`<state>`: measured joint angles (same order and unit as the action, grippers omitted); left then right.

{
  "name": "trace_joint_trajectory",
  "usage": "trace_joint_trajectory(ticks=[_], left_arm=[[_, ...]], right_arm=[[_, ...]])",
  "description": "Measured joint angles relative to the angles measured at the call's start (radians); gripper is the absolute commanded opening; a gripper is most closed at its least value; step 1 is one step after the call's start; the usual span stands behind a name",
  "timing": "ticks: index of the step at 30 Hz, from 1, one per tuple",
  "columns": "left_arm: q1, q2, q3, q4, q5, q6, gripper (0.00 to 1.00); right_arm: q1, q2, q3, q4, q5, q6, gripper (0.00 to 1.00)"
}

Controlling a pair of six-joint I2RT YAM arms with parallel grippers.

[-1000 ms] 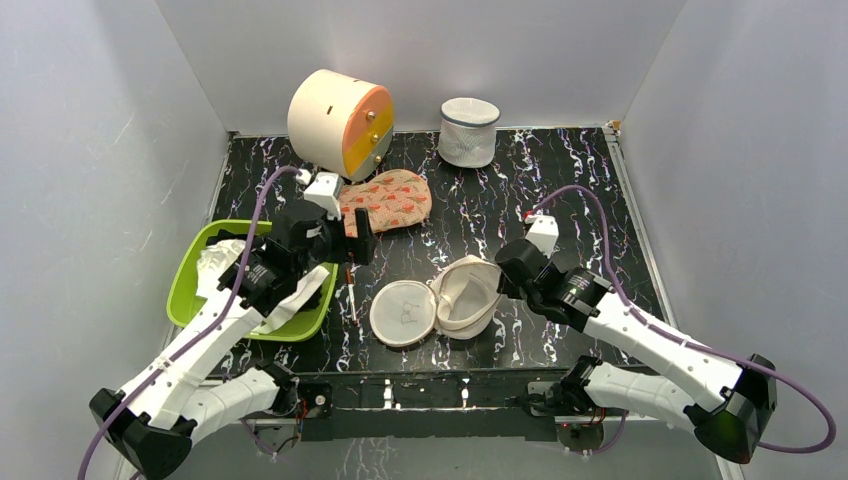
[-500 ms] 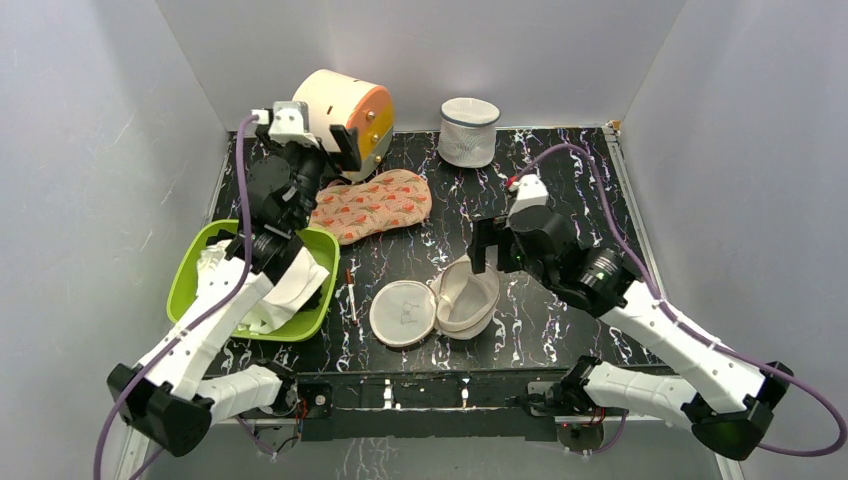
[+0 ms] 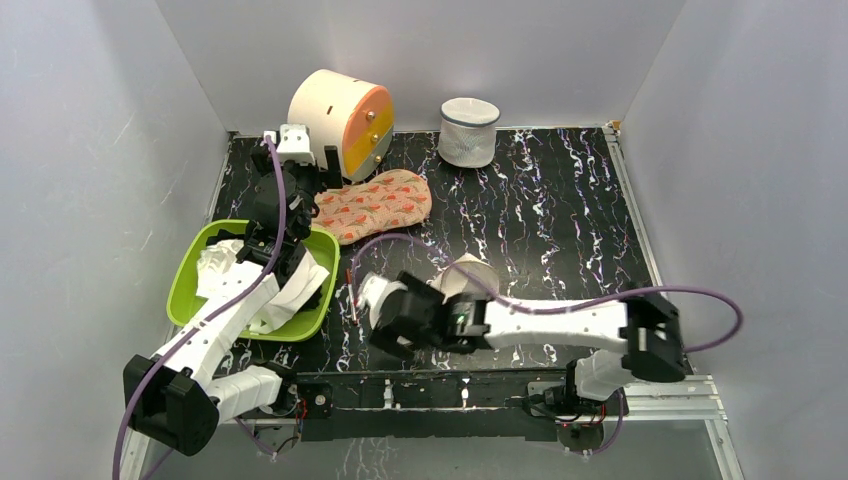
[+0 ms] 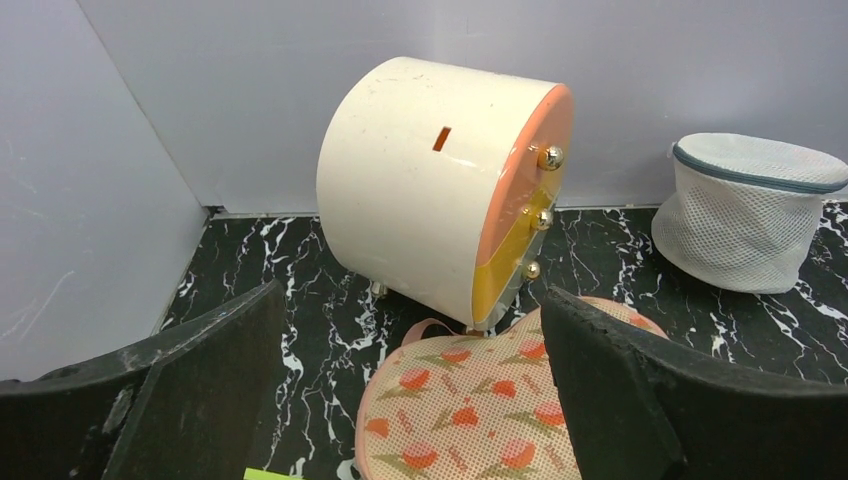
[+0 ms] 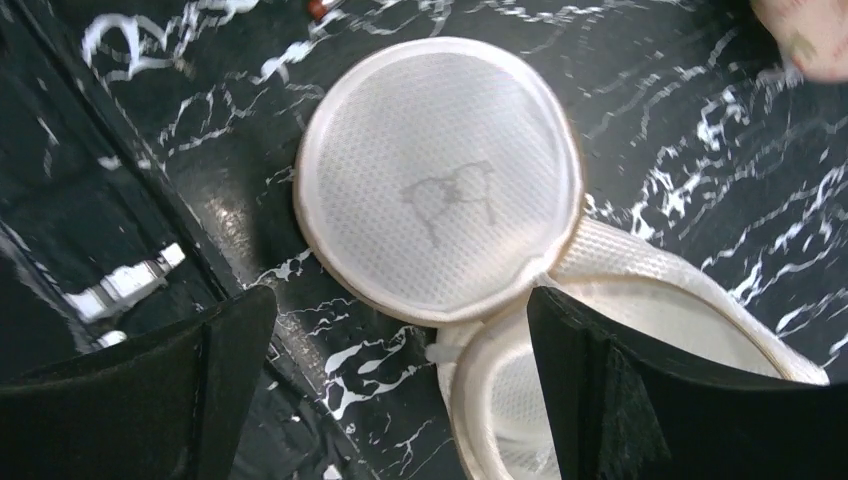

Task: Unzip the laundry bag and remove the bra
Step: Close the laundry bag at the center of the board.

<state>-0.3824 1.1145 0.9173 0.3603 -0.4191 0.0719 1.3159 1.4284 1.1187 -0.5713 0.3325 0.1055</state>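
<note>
The left end effector and right end effector are held wide, likely because the bra is laid in the tub, outside the open laundry bag.

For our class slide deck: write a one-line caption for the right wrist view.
Open right tool above the unzipped laundry bag, its flat lid folded open.

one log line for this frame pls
laundry bag: unzipped, open | right end effector: open, empty, over bag | left end effector: open, empty, facing cream drum | green bin: white fabric inside
</note>
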Motion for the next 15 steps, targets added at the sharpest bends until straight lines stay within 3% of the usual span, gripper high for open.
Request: trace_joint_trajectory(ticks=[1, 5, 9, 12, 14, 15], left_arm=[[0.000, 0.001, -0.002, 0.008, 0.000, 0.011, 0.98], [0.001, 0.007, -0.002, 0.043, 0.006, 0.034, 0.98], [0.001, 0.010, -0.002, 0.048, 0.013, 0.044, 0.98], [0.001, 0.010, -0.002, 0.051, 0.013, 0.048, 0.98], [0.001, 0.010, -0.002, 0.051, 0.013, 0.049, 0.98], [0.001, 0.010, -0.002, 0.051, 0.012, 0.049, 0.98]], right_arm=[[0.034, 0.046, 0.000, 0.016, 0.029, -0.040, 0.97], [0.177, 0.239, 0.011, 0.084, 0.171, -0.246, 0.75], [0.206, 0.490, 0.148, 0.077, 0.261, -0.342, 0.74], [0.233, 0.517, 0.149, 0.080, 0.353, -0.361, 0.72], [0.242, 0.540, 0.149, 0.092, 0.405, -0.362, 0.61], [0.245, 0.558, 0.152, 0.098, 0.468, -0.365, 0.40]])
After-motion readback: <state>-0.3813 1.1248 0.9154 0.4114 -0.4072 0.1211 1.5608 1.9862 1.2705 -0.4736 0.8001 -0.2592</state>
